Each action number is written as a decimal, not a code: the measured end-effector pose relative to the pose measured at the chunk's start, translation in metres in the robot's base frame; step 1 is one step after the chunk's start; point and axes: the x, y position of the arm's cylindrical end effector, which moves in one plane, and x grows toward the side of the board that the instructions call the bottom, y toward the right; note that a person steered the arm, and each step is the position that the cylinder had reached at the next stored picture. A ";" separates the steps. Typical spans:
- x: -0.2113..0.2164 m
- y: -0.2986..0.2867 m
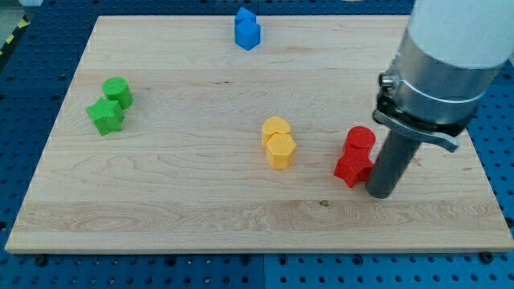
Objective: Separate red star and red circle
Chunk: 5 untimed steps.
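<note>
The red circle [361, 139] and the red star [352, 168] sit touching each other at the view's right, the circle just above the star. My tip [378, 193] rests on the board right beside the star, at its lower right edge, touching or nearly touching it. The rod rises from there toward the view's upper right.
A yellow pair, a heart-like block [275, 128] above a hexagon [280, 151], stands in the middle. A green circle [118, 91] and green star [105, 116] sit at the left. Two blue blocks [247, 29] sit at the top. The wooden board [161, 201] ends well to the tip's right.
</note>
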 end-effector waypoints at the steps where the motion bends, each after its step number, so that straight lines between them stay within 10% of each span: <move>1: -0.002 0.054; 5: -0.041 -0.004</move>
